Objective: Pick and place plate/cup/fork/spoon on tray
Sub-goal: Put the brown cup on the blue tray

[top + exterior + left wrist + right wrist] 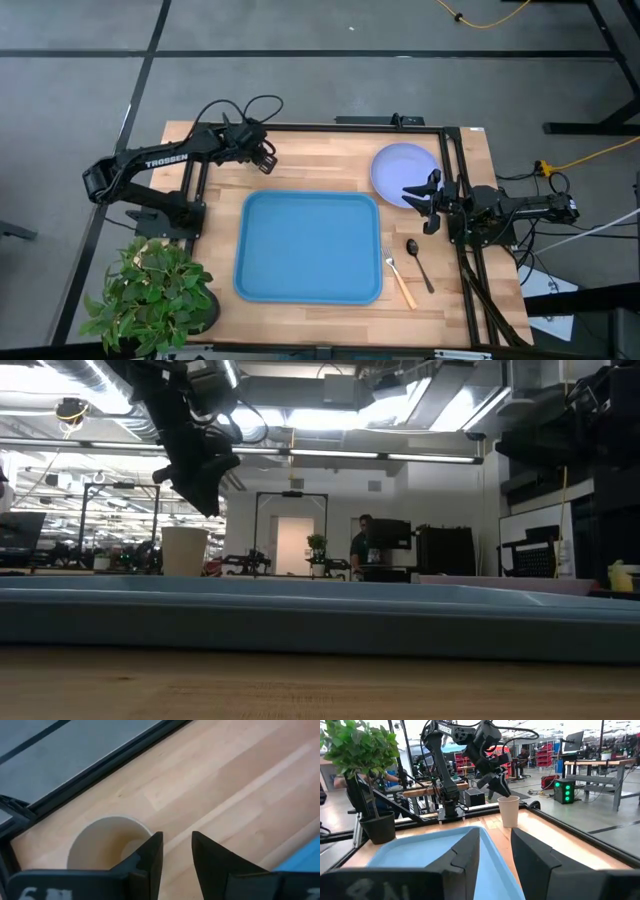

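The tan cup (pixel 102 842) stands upright on the wood at the table's far left; it also shows in the right wrist view (pixel 509 811) and the low view (pixel 183 550). My left gripper (pixel 177 865) hangs open just above it (pixel 492 782), touching nothing, and hides the cup in the high view (pixel 263 158). The lavender plate (pixel 400 168) lies flat at the far right. My right gripper (pixel 422 202) is open and empty, level, by the plate's near right rim. The fork (pixel 401 281) and the dark spoon (pixel 419 263) lie right of the blue tray (pixel 308 247).
A potted plant (pixel 150 297) stands at the near left corner, beside the tray. A black frame rail (pixel 330 127) runs along the table's far edge. Bare wood lies between the cup and the tray. A person (pixel 362 540) shows far back in the room.
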`<move>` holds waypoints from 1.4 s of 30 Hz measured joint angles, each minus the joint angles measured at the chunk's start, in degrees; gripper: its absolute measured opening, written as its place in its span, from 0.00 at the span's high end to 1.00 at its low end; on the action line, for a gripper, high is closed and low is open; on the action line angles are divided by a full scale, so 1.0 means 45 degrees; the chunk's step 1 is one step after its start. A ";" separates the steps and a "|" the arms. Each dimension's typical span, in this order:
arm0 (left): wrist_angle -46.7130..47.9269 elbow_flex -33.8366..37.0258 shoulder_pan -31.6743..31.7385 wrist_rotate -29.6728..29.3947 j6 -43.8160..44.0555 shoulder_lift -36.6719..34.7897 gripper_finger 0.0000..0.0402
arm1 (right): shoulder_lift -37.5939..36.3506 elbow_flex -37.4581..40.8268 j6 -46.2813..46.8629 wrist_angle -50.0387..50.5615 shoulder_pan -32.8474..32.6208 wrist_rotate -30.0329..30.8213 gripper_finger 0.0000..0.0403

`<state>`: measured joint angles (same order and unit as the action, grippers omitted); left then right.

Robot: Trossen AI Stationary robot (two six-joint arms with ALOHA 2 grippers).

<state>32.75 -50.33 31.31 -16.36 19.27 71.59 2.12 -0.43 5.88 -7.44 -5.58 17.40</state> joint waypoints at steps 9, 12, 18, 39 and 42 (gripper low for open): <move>-0.0055 0.0000 0.0854 -0.0349 0.1676 0.0016 0.76 | -0.0001 0.0000 -0.0008 -0.0001 0.0000 -0.0003 0.71; -0.0048 0.0000 0.1148 -0.0087 0.1640 0.0283 0.76 | -0.0001 0.0000 -0.0012 -0.0001 0.0002 -0.0003 0.71; -0.0024 -0.0010 0.1302 -0.0005 0.1640 0.0785 0.76 | -0.0001 0.0000 -0.0017 -0.0001 -0.0001 -0.0003 0.71; -0.0081 -0.0005 0.0710 0.0147 0.1211 0.2327 0.97 | 0.0003 0.0000 -0.0027 0.0004 -0.0002 -0.0003 0.71; -0.0761 -0.0005 0.0290 -0.0104 0.0886 0.2296 0.98 | 0.0003 0.0000 -0.0027 -0.0001 -0.0002 -0.0003 0.71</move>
<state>29.33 -50.35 32.62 -16.82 23.26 81.92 2.13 -0.43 5.76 -7.44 -5.58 17.39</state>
